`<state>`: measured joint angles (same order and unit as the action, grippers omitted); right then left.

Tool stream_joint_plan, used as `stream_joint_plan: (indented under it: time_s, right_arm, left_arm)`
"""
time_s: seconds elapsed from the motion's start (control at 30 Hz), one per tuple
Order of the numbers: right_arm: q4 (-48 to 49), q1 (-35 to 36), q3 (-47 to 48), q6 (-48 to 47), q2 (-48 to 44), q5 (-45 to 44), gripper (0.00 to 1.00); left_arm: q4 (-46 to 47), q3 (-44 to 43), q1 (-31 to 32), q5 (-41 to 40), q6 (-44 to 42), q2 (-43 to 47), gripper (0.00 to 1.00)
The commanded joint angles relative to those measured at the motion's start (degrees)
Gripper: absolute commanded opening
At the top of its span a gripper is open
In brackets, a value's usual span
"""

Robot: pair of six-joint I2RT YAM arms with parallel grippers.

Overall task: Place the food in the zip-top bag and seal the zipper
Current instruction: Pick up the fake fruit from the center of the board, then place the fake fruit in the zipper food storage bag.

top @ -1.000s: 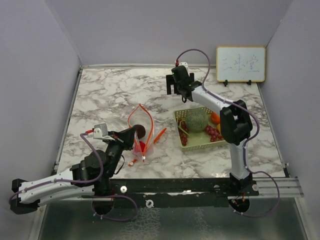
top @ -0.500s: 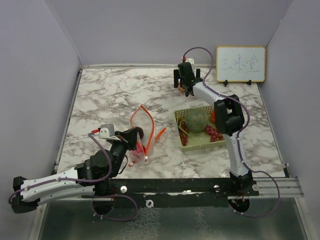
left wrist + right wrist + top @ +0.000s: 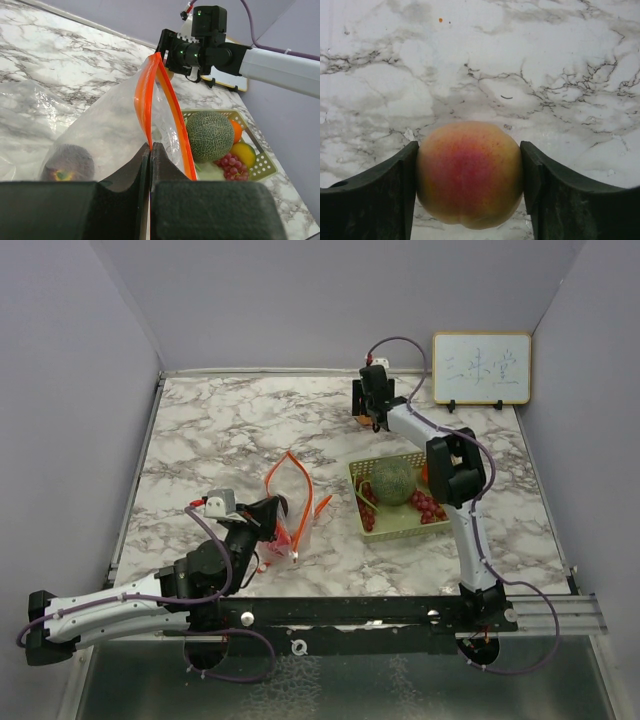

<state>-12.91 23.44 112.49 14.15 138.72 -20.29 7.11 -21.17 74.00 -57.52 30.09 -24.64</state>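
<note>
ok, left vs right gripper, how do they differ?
The left gripper pinches the zip-top bag rim, jaws nearly touching; the right gripper clamps the yellow-peach fruit, jaws spread wide. Left is toward the table near side, right toward the far side. Both are shut on something.

Top view high, looking down, wrist views close, left shares basket (image 3: 400, 530)

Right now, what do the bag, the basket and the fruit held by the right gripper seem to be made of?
The bag: thin clear plastic film, glossy and wrinkled; a dark fruit shows through it. The basket: pale green, seemingly moulded plastic, an open rigid mesh. The yellow-peach fruit: smooth, matte, speckled skin; probably plastic or foam, cannot tell which.
</note>
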Motion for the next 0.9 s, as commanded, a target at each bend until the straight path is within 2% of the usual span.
stream_joint_plan:
  time_s: [0.0,0.07,0.27,0.43,0.53,0.67,0.77,0.87]
  right_arm:
    - [-0.35,-0.15,-6.72,1.91,-4.66,3.25,0.47]
    - [0.9,-0.16,-9.84,2.12,-8.0,4.69,0.38]
    - [6.82,1.0,-24.8,2.69,-28.79,17.49,0.32]
    - [16.28,4.26,-41.51,8.5,-49.12,38.5,0.29]
    - [22.39,9.84,-49.0,12.17,-57.61,48.9,0.29]
    - [29.39,21.2,-54.45,16.38,-62.43,53.27,0.29]
    - [37.84,25.78,-57.43,22.03,-62.12,55.47,0.29]
    - [40.67,28.27,-58.83,23.4,-59.8,52.6,0.29]
  left_arm:
    - [-0.1,0.4,0.18,-1.31,0.77,1.46,0.0]
    - [-0.51,0.53,0.17,-1.41,1.06,1.76,0.0]
    - [-2.49,0.57,0.18,-2.08,2.08,2.0,0.0]
    - [-3.44,1.02,0.18,-0.96,3.91,3.03,0.0]
    - [-3.19,1.65,0.18,-0.28,4.71,3.61,0.0]
    - [-3.08,1.58,0.18,0.65,4.98,3.43,0.0]
    - [-3.66,0.65,0.17,0.86,5.18,3.12,0.0]
    - [-4.06,-0.44,0.18,1.55,5.66,3.73,0.0]
